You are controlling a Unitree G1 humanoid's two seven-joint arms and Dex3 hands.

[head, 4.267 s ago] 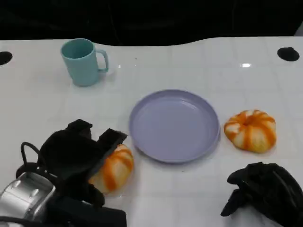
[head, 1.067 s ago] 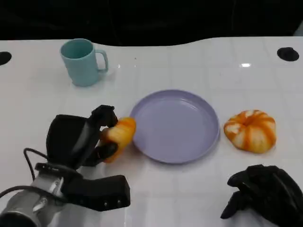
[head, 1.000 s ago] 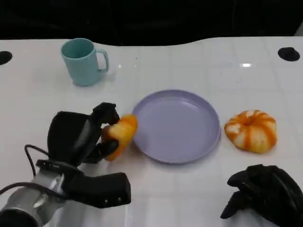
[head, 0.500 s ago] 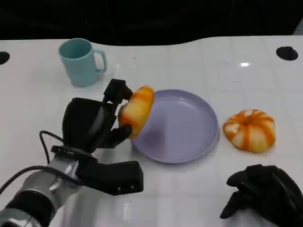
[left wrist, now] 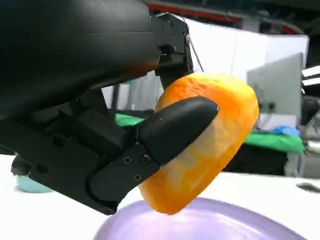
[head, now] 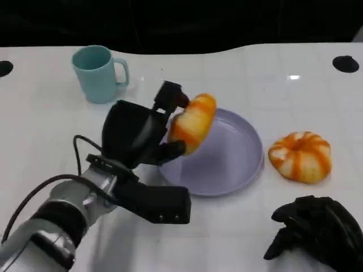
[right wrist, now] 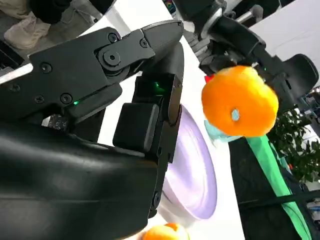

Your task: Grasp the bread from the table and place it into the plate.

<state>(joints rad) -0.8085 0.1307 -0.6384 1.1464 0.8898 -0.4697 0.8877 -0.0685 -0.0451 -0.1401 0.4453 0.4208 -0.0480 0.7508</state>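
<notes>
Fingers (head: 167, 102) of the left hand (head: 136, 136) pinch the bread (head: 193, 123), which has risen off the surface (head: 51, 124) and now hangs over the plate (head: 238, 158) near its rim, so only lowering and release seem left; the right hand (head: 317, 232) rests curled and holding nothing, near a second bread (head: 299, 156), with a teal mug (head: 96, 73) at the back, lit room beyond

No readable text, label, brand, number or sign anywhere in these views.
</notes>
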